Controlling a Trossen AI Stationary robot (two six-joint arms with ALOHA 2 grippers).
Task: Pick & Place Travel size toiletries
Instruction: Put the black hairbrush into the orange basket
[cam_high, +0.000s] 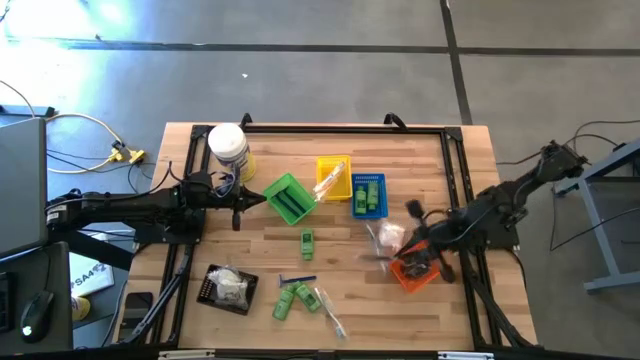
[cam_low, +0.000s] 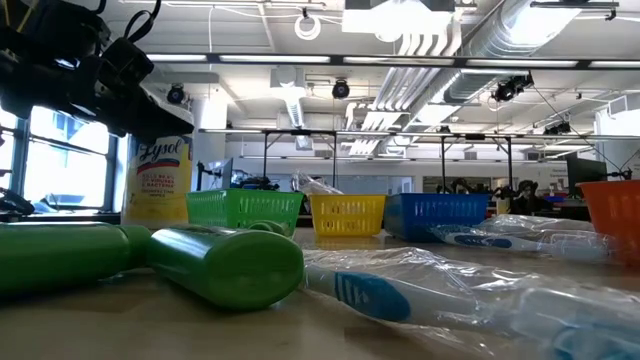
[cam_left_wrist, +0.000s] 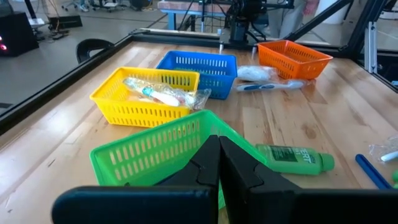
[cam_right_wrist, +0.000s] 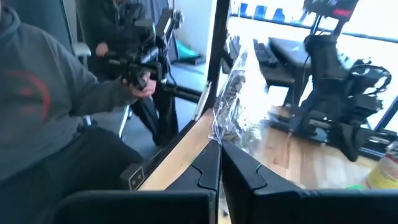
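My right gripper (cam_right_wrist: 219, 146) is up over the table's right part (cam_high: 412, 210), shut on a clear crinkled wrapped packet (cam_right_wrist: 229, 87). My left gripper (cam_left_wrist: 219, 138) is shut with nothing in it, level, just left of the green basket (cam_high: 288, 198). Loose toiletries lie flat on the table: a green tube (cam_high: 306, 240), two green tubes (cam_high: 290, 298), a wrapped toothbrush (cam_high: 330, 312) and a white packet (cam_high: 388, 238). The yellow basket (cam_high: 334, 178) holds clear packets and the blue basket (cam_high: 368, 195) green bottles. My right gripper pinches the clear packet by one end of its wrapper (cam_right_wrist: 217, 134) between the two fingertips. The fingers lie about level. The packet sticks out beyond the tips, lifted clear of the table; how many layers they have, I cannot tell.
An orange basket (cam_high: 415, 270) stands under the right arm. A black tray (cam_high: 228, 288) with a white packet is at the near left, and a white jar (cam_high: 228, 148) at the far left. A black rail frames the table. A person (cam_right_wrist: 43, 106) sits beyond the table.
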